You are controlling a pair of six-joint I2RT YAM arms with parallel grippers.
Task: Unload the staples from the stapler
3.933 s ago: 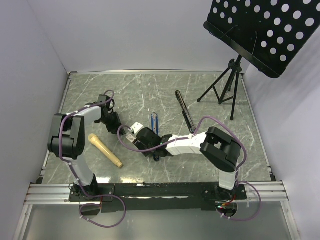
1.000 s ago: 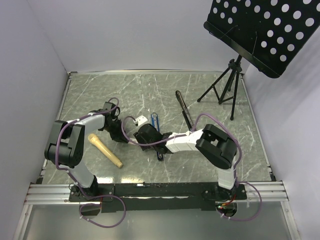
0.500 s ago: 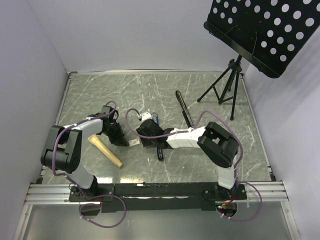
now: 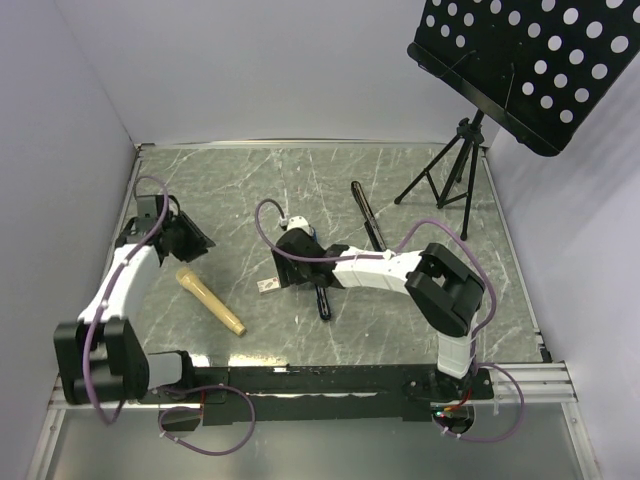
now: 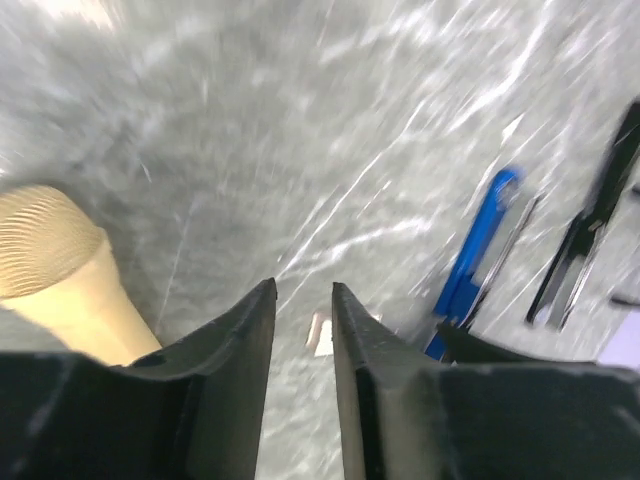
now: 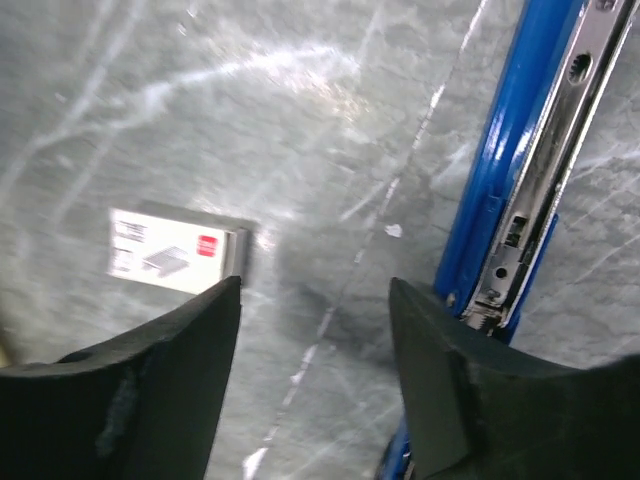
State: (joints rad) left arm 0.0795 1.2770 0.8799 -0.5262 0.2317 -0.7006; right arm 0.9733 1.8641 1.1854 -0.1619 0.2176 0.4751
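The stapler (image 6: 520, 190) lies flat on the marble table (image 4: 420, 300) with its blue arm folded open and its silvery rail showing. In the top view only its dark base (image 4: 321, 300) pokes out from under the right arm. My right gripper (image 6: 315, 290) hangs just left of the blue arm, open, with nothing between its fingers; from above, the right gripper (image 4: 288, 270) covers the blue part. My left gripper (image 4: 200, 242) is far to the left, apart from the stapler (image 5: 480, 265). The left gripper (image 5: 303, 290) is open by a narrow gap and holds nothing.
A small white staple box (image 4: 268, 286) lies left of the right gripper, also seen as the box (image 6: 170, 250). A beige microphone (image 4: 210, 300) lies near the left arm. An all-black stapler (image 4: 367, 215) lies farther back. A music stand (image 4: 450, 170) stands at the back right.
The left arm has swung back to the far left, away from the stapler. Both grippers' jaws have widened. The right gripper has shifted slightly over the stapler.
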